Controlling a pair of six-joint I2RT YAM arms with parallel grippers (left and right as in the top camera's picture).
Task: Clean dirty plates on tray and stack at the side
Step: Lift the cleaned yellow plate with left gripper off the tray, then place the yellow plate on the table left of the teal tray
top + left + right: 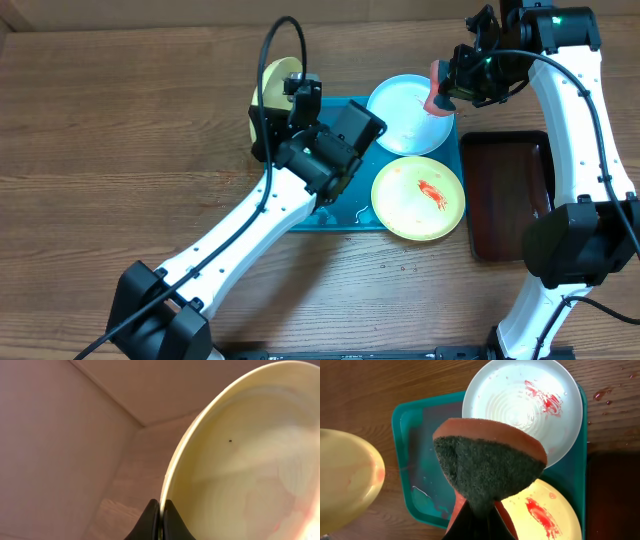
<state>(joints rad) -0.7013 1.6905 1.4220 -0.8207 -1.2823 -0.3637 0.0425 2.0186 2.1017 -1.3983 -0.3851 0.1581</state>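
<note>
The left gripper is shut tight on the rim of a pale yellow round plastic plate, with one finger on each side of the edge. The plate is off the surface and tipped up on edge, rising up and away from the fingertips. There is a faint pinkish smear on its inner face. From overhead it hangs past the far corner of the large turquoise rectangular plastic tray.

The right gripper is closed on an orange-red sponge with a dark green scouring face. The sponge sticks out ahead of the fingers, held in the air, with its green side facing the wrist camera.

Under and just beyond the sponge tip, a light blue round plastic plate lies flat in the tray. It has a wet-looking whitish centre and a red smear on the side to the gripper's right. Back toward the right gripper's wrist, a yellow-green round plastic plate lies flat over the tray's near corner with a red smear in its middle. It is close to the blue one, but I cannot tell whether they touch.

The bare tray floor to the left of the sponge shows water and reddish streaks. A narrow dark brown-red tray sits just beside the turquoise tray, on the right gripper's right, on the wooden table. There are a few red droplets on the wood past the blue plate.
</note>
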